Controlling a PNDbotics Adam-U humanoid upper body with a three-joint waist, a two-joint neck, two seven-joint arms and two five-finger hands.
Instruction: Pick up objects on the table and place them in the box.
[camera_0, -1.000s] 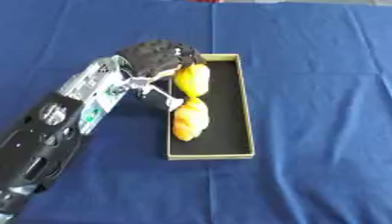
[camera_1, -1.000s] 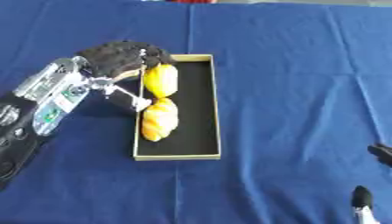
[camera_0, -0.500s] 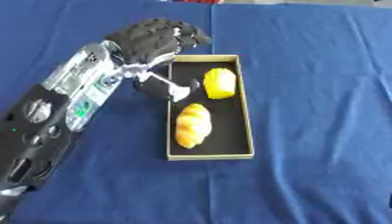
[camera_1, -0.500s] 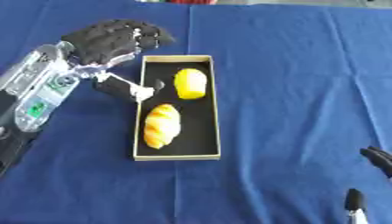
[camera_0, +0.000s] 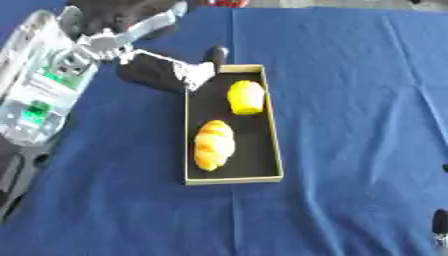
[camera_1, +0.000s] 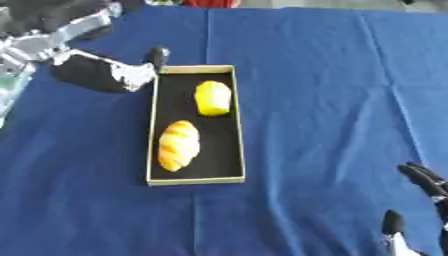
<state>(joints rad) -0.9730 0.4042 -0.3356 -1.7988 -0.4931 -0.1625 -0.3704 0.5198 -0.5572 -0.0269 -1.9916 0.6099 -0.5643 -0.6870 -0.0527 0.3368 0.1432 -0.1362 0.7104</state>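
Note:
A shallow box (camera_0: 276, 145) with tan walls and a black floor lies on the blue cloth. Inside, a yellow rounded muffin (camera_0: 246, 96) sits in the far half and a golden bread roll (camera_0: 213, 144) in the near half. My left hand (camera_0: 153, 72) hovers just off the box's far left corner, relaxed and holding nothing, with its thumb tip (camera_0: 215, 52) by the corner. Its forearm (camera_0: 44, 85) runs down the left edge. My right hand (camera_1: 426, 181) is held at the lower right corner with its fingers up.
The blue tablecloth (camera_0: 350, 100) covers the whole surface to the right of the box and in front of it. Something red (camera_1: 206, 3) shows at the far edge.
My left hand let go of the yellow muffin, which now lies in the box's far half, and drew back up and to the left. The roll has shifted slightly toward the box's near edge.

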